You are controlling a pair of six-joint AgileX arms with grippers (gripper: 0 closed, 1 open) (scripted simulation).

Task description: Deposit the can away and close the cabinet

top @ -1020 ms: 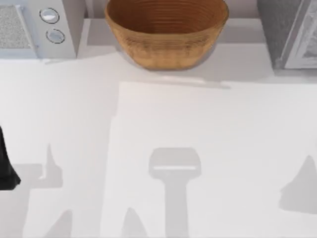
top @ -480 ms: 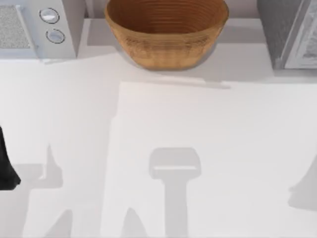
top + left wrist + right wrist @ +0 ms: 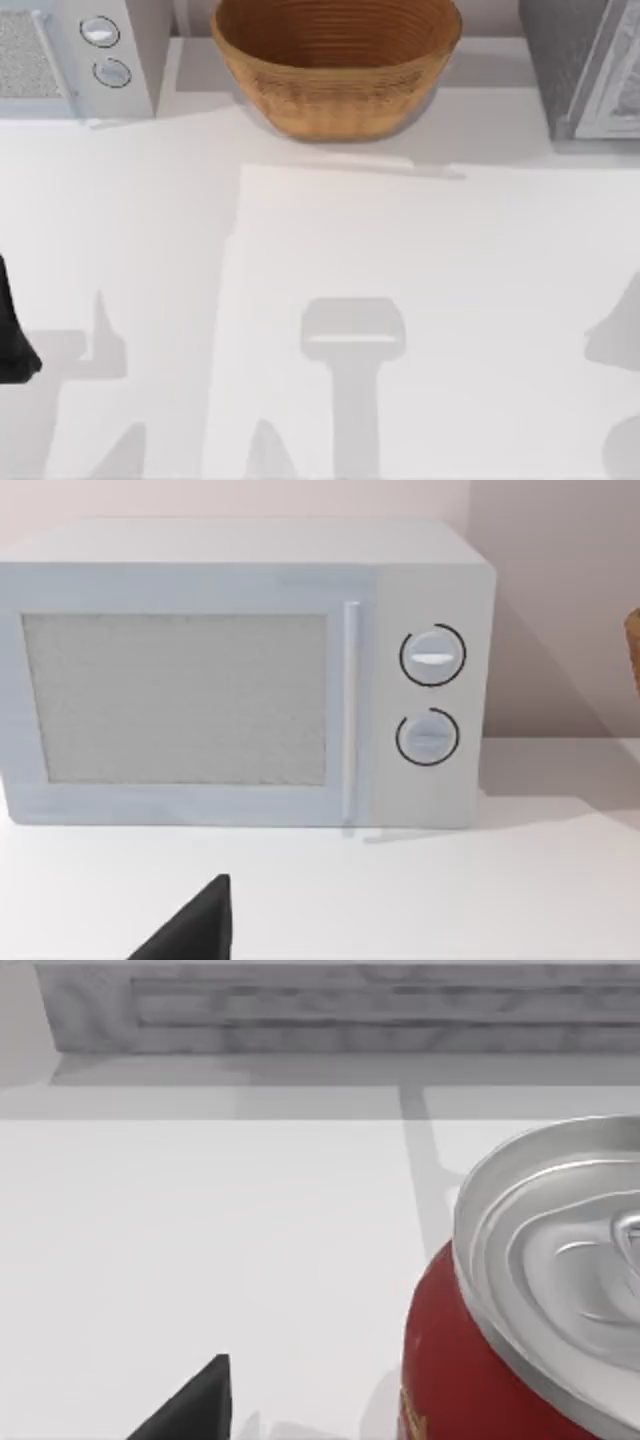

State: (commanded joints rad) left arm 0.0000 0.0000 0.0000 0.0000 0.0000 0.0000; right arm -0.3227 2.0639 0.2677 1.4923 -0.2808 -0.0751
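The can (image 3: pixel 530 1290) is red with a silver lid and stands upright on the white table, very close in the right wrist view. A dark part of my right gripper (image 3: pixel 195 1410) shows beside it, with a gap of bare table between them. Behind the can runs the grey marbled cabinet (image 3: pixel 340 1010), which stands at the table's far right corner (image 3: pixel 580 70) in the top view. My left arm (image 3: pixel 10 340) is parked at the table's left edge, and my left gripper (image 3: pixel 195 930) faces the microwave.
A white microwave (image 3: pixel 70 55) with two round knobs stands at the back left. A woven brown basket (image 3: pixel 335 65) sits at the back centre. Arm shadows fall on the white table (image 3: pixel 400 250) at the front and right.
The shadow at the table's right edge has slid further right and partly out of the top view. The left arm has not moved.
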